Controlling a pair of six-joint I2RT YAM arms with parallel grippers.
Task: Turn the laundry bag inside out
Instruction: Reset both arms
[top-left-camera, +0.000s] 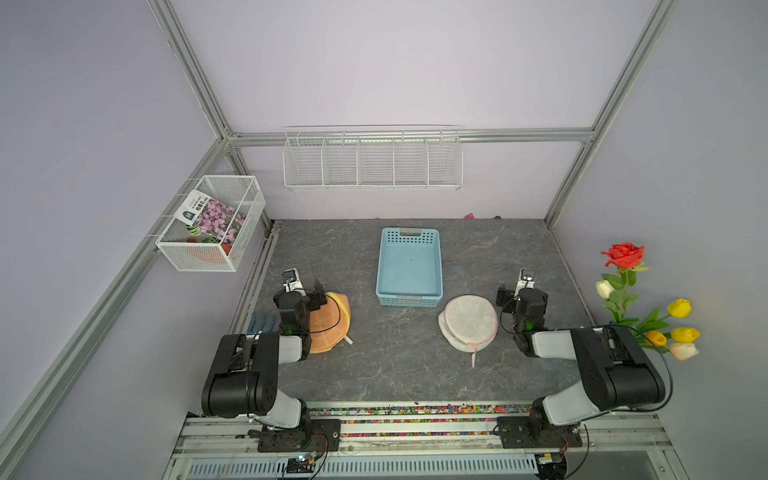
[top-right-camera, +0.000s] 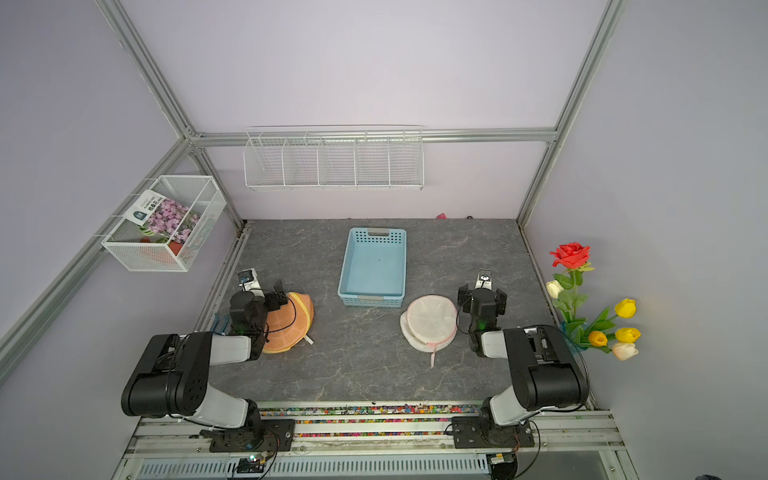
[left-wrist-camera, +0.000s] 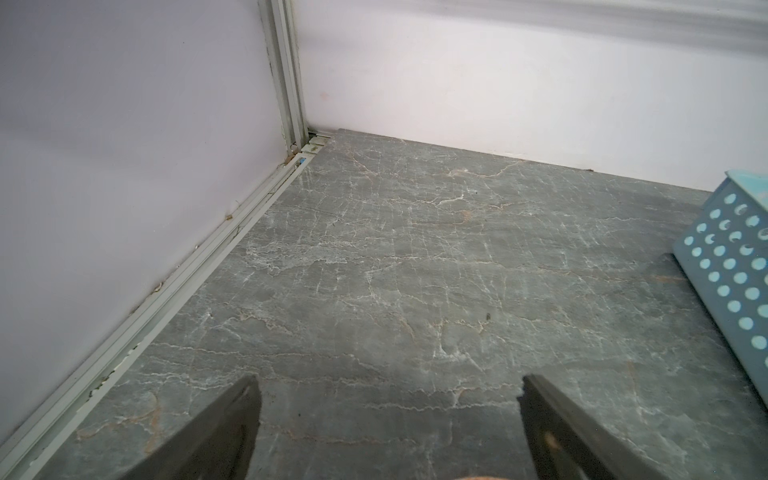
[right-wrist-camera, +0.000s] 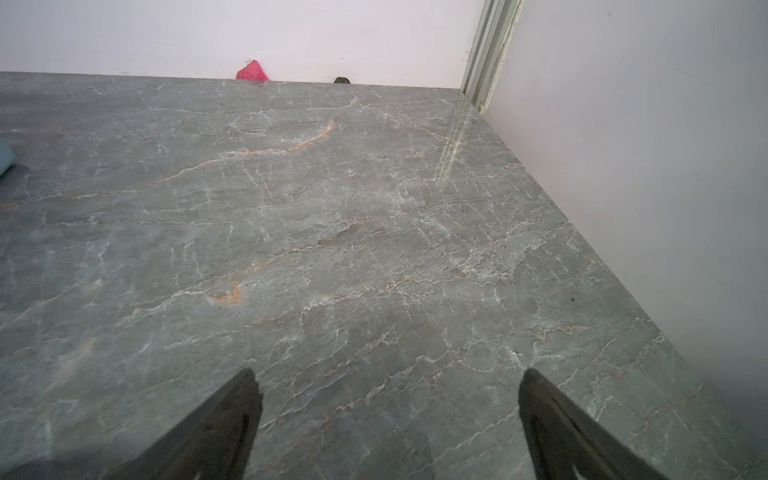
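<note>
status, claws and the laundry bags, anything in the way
Left claw open, empty, at orange bag. Right claw open, empty, beside white bag. Both bags on table. Blue basket farther back, not blocking.

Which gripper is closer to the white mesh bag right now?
Right. The right gripper hangs open just beside the white mesh bag, apart from it; the left gripper is across the table, at the edge of the orange bag.
</note>
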